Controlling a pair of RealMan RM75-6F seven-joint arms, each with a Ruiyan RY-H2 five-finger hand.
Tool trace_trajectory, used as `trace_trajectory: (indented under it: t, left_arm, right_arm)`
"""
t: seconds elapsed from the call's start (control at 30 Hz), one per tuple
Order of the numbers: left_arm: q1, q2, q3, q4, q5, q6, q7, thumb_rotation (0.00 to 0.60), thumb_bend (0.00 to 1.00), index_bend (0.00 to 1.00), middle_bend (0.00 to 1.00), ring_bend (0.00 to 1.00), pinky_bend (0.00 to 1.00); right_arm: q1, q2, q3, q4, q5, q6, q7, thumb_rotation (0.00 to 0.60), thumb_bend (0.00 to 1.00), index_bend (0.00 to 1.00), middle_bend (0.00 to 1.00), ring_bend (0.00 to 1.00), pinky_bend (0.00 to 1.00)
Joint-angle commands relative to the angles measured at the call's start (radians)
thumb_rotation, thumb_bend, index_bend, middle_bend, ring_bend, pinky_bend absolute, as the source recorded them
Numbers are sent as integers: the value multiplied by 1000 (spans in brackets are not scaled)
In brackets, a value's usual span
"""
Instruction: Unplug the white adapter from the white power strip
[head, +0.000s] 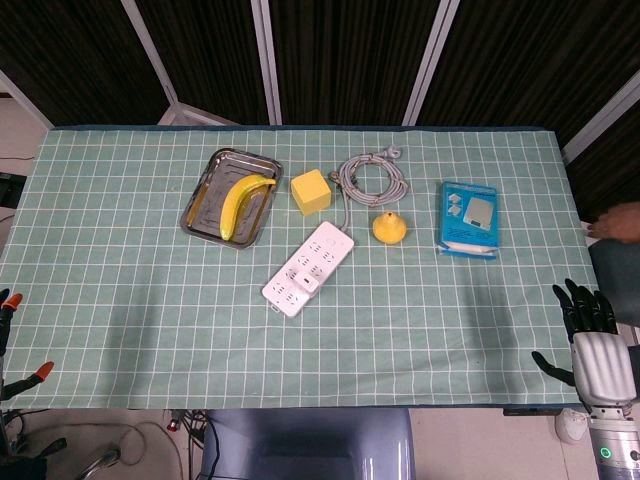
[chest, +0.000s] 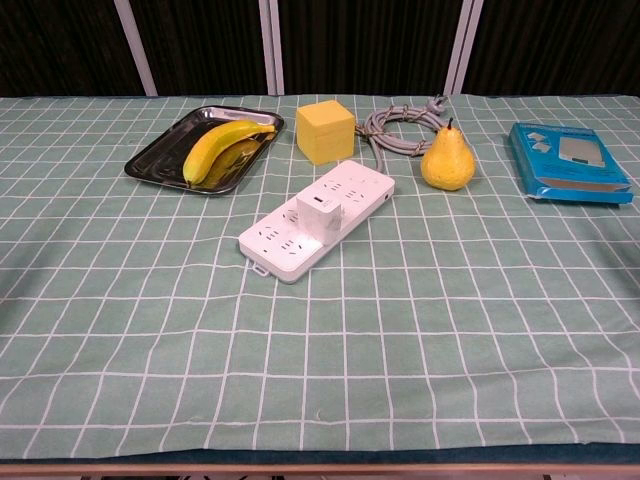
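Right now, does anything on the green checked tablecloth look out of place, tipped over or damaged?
Nothing stands out. The white adapter sits squarely plugged into the white power strip, which lies flat at a diagonal. The yellow banana rests inside the metal tray, and the yellow pear stands upright.

The table (chest: 150, 330) wears a pale green cloth crossed by a white grid, and on it the power strip (chest: 318, 218) and the adapter (chest: 321, 210) plugged into it are both white, with a grey cable (chest: 398, 130) coiled behind. A yellow banana (chest: 215, 146) lies in a shiny silver tray (chest: 150, 160), near a yellow cube (chest: 325, 131), a yellow pear (chest: 447, 160) and a blue box (chest: 568, 162) with white pictures. The right hand (head: 598, 350) has black fingers (head: 580, 300) and a silver-grey back.
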Motion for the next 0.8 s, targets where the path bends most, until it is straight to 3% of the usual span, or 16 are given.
trace_trajectory:
  t: [0.03, 0.47, 0.6, 0.8]
  left_arm:
    - [1, 1, 1, -1, 4, 4, 0, 600, 81, 0, 0, 0, 0]
    - [-20, -13, 16, 1, 50, -12, 48, 600, 101, 0, 0, 0, 22]
    - [-44, -24, 28, -17, 84, -42, 90, 600, 192, 14, 0, 0, 80]
    - [-141, -38, 27, -94, 134, -171, 203, 600, 384, 36, 11, 0, 103]
  right_arm:
    - [0, 1, -1, 0, 0, -1, 0, 600, 221, 0, 0, 0, 0]
    - [6, 0, -14, -6, -16, -17, -17, 600, 222, 0, 0, 0, 0]
    - [11, -1, -13, -4, -12, -28, -13, 600, 220, 0, 0, 0, 0]
    - [42, 16, 9, -52, 25, -85, -46, 600, 221, 0, 0, 0, 0]
